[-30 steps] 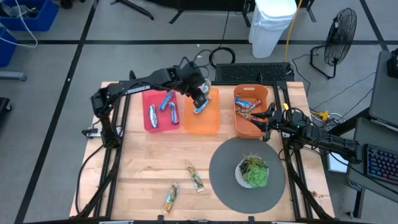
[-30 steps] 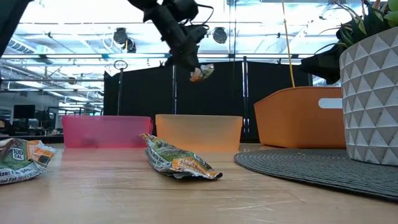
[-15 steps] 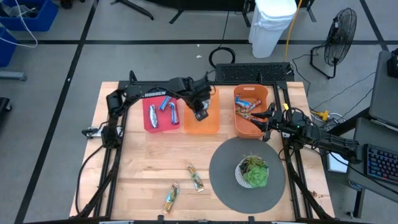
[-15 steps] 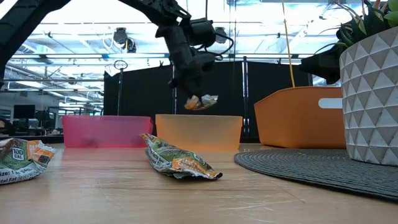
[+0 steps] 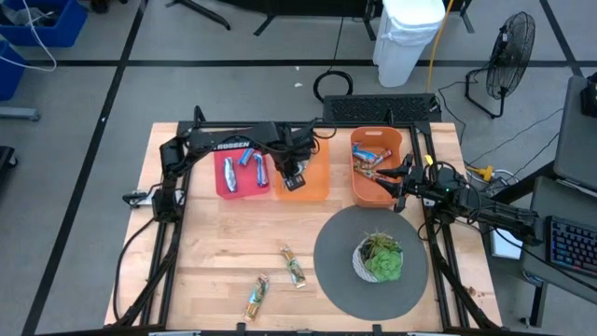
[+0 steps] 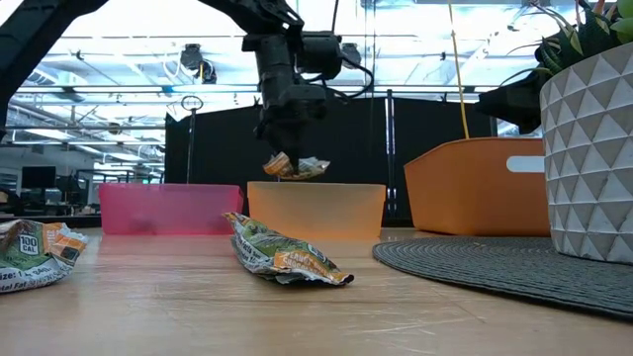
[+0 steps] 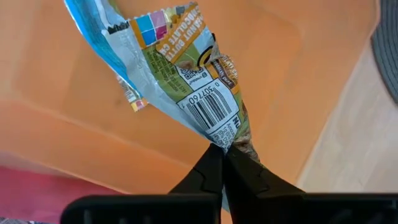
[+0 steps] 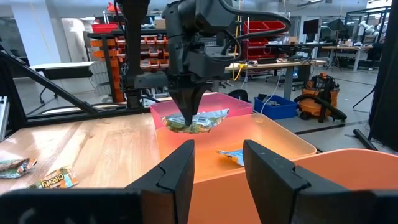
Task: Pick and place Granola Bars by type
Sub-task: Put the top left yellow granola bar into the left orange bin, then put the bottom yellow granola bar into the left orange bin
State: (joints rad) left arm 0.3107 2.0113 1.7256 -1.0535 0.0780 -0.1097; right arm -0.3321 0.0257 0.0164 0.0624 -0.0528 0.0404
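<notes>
Sorting looks roughly half done, going by how the bars lie. The left gripper (image 5: 292, 174) hangs just above the pale orange tray (image 5: 317, 187), its fingers pinched tight on the end of a green-gold bar (image 6: 295, 167) that dangles over the tray's rim in the low view; the left wrist view shows the wrapper (image 7: 186, 87) clamped at one crimped end with the tray floor behind it. The pink tray (image 5: 224, 187) beside it holds three blue bars (image 5: 250, 156), and the right wrist view shows one bar (image 8: 231, 155) lying in the pale orange tray. The deep orange bin (image 5: 373, 191) at the right holds several more bars (image 5: 371, 154), a mix of blue and brown-red, so those probably wait their turn. Two green-gold bars lie loose on the table (image 5: 215, 243) near its front edge, one a little further forward. The right gripper (image 5: 403, 179) rests at the bin's edge, fingers spread and holding nothing. What remains, I judge, is the release of the held bar, then the loose two and the bin's load.
</notes>
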